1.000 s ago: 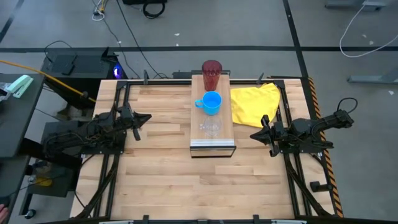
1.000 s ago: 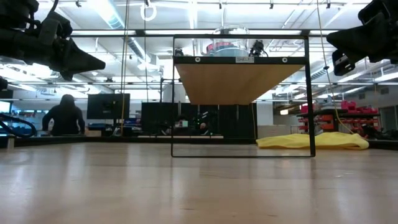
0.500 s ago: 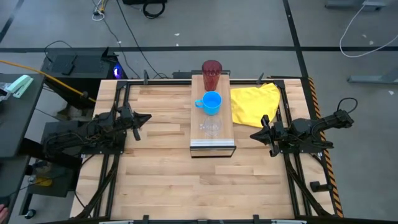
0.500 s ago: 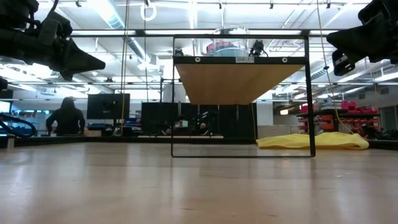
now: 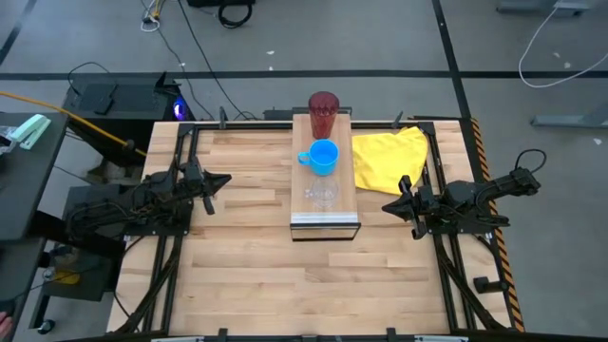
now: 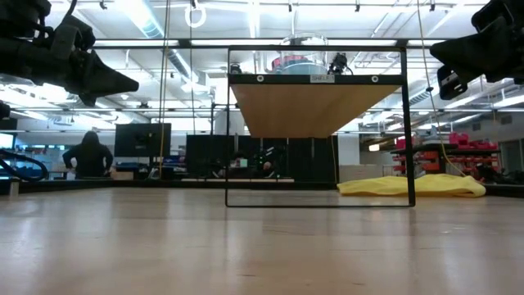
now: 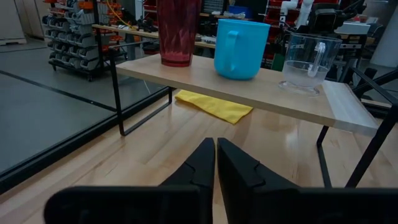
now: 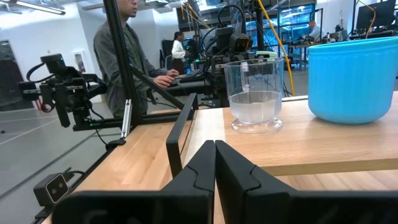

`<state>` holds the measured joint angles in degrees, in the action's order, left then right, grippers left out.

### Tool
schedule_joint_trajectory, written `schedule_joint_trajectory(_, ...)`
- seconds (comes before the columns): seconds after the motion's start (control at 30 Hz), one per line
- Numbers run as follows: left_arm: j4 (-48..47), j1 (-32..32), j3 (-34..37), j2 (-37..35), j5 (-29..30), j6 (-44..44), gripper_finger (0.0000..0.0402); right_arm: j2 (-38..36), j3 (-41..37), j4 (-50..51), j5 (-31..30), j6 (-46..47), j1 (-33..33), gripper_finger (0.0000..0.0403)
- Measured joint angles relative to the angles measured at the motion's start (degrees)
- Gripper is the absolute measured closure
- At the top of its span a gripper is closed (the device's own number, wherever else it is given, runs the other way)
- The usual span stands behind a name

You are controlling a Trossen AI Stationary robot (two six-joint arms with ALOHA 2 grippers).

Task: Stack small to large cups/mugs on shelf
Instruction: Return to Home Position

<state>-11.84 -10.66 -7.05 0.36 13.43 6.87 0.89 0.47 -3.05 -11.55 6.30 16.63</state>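
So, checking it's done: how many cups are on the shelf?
3 on the shelf: red tumbler at the far end, blue mug midway, clear cup at the near end.

Grey floor [image 5: 380, 38] surrounds the wooden worktop [image 5: 237, 256]; cables [image 5: 231, 11] coil at twelve o'clock, and a dark box [image 5: 109, 95] sits at ten o'clock.

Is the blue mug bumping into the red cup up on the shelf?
Apart. The left wrist view shows a strip of bare shelf between the blue mug and the red cup, so they do not meet.
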Motion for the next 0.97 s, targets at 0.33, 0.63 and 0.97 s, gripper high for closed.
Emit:
schedule_joint_trajectory(0.33, 0.0, 0.0, 0.0, 0.0, 0.0, 0.0, 0.0367, 0.0, 0.0, 0.0, 0.0, 0.0, 0.0, 0.0386)
schedule_joint_trajectory(0.63, 0.0, 0.0, 0.0, 0.0, 0.0, 0.0, 0.0374, 0.0, 0.0, 0.0, 0.0, 0.0, 0.0, 0.0386)
schedule_joint_trajectory(0.97, 0.0, 0.0, 0.0, 0.0, 0.0, 0.0, 0.0372, 0.0, 0.0, 0.0, 0.0, 0.0, 0.0, 0.0386)
